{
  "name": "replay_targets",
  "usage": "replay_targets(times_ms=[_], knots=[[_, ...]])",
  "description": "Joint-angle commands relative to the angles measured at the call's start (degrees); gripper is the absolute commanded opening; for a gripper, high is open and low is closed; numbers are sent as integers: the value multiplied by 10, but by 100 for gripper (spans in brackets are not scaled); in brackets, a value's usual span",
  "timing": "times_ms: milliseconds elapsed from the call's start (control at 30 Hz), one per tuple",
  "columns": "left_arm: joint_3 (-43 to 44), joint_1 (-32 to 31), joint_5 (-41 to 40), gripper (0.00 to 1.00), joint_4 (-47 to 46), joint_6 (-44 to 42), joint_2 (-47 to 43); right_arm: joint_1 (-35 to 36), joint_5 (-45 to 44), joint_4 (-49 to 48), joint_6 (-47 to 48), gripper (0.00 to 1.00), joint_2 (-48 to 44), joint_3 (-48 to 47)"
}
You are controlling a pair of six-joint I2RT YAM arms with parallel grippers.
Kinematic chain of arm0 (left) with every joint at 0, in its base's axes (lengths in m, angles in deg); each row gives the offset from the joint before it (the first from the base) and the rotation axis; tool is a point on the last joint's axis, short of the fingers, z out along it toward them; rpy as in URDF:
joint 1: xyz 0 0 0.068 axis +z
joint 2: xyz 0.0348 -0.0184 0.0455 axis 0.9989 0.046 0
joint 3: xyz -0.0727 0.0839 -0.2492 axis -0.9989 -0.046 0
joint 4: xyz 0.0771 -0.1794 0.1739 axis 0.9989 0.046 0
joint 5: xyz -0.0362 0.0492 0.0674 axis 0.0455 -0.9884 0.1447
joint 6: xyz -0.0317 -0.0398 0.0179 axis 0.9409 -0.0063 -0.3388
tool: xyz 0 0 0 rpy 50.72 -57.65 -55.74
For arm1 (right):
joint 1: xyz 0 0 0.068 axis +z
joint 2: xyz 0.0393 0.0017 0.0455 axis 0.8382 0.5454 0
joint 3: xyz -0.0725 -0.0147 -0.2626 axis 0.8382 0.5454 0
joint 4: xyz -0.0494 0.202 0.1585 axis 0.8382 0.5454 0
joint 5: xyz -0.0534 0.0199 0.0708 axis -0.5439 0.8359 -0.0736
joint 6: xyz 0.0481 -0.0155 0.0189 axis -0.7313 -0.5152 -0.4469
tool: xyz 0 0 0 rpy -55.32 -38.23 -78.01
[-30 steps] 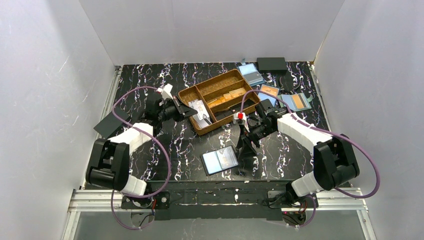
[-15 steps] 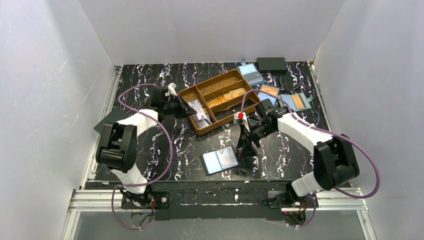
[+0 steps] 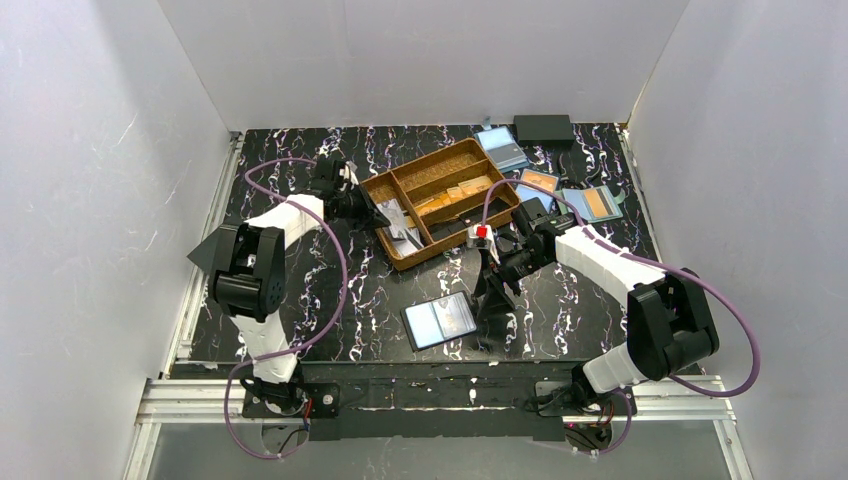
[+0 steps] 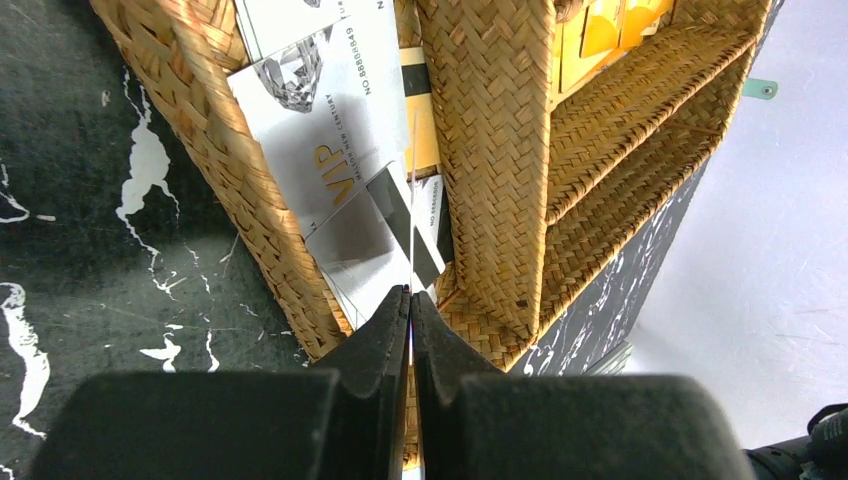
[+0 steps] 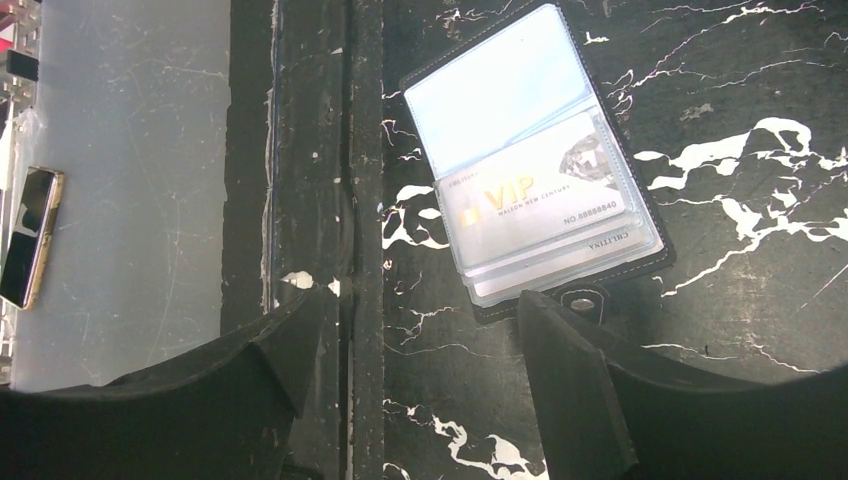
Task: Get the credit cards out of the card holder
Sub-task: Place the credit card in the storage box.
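Observation:
The black card holder (image 3: 440, 320) lies open near the table's front edge, and its clear sleeves (image 5: 535, 160) hold pale credit cards (image 5: 545, 205) with "VIP" print. My right gripper (image 5: 420, 300) hangs open just above the holder's snap tab and holds nothing; the top view shows this gripper (image 3: 490, 295) right of the holder. My left gripper (image 4: 410, 295) is shut on a credit card seen edge-on (image 4: 413, 200), over the near-left compartment of the wicker tray (image 4: 490, 150). Other pale cards (image 4: 320, 130) lie in that compartment.
The wicker tray (image 3: 415, 162) stands mid-table with orange cards (image 3: 455, 195) in another compartment. Blue holders showing orange cards (image 3: 538, 182) (image 3: 598, 203), a blue-grey holder (image 3: 500, 148) and a black box (image 3: 543, 127) sit at the back right. White walls enclose three sides.
My left arm has swung away from the near left and lowered its shut gripper, which was already at the tray's left compartment. The right arm and the card holder have not moved.

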Motion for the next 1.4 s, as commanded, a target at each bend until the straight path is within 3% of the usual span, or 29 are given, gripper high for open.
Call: replay_targets(times_ms=[0,1000,1100,1267,1367], knots=[[49,3,-16,2,62,-21,-2,-4,18,17,15,81,-4,-24],[73,3,-20,0,86,-35,0,-4,20,26,23,81,3,-25],[74,2,-19,3,86,-36,3,-4,20,28,25,81,2,-26],[90,2,-41,22,107,-47,4,-5,17,38,38,81,-1,-27],[106,2,-73,24,130,-61,-9,-12,16,47,48,81,-4,-28]])
